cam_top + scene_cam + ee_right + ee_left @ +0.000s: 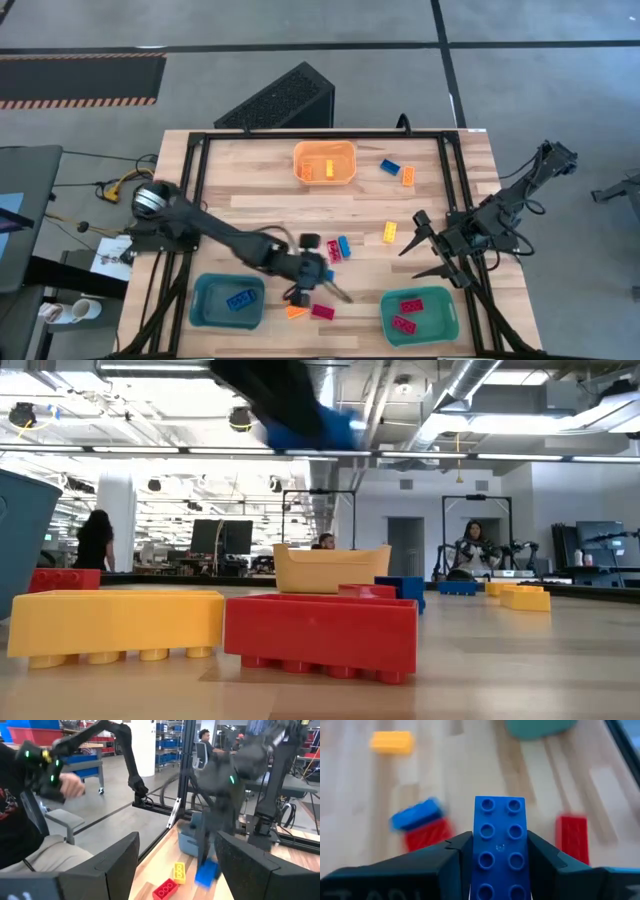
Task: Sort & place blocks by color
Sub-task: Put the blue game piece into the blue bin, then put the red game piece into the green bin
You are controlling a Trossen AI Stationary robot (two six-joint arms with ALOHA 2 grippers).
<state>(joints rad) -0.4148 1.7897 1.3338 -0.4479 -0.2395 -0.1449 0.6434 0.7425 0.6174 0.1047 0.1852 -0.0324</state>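
Left hand [500, 857] grips a small blue studded plastic brick [500, 845], long axis along its fingers, near the surface's front edge; the teal plastic bin [228, 300] holding blue lies just toward the front-left corner.

No readable text in any view.
No label, brand, number or sign could be read on anything in the four pictures.
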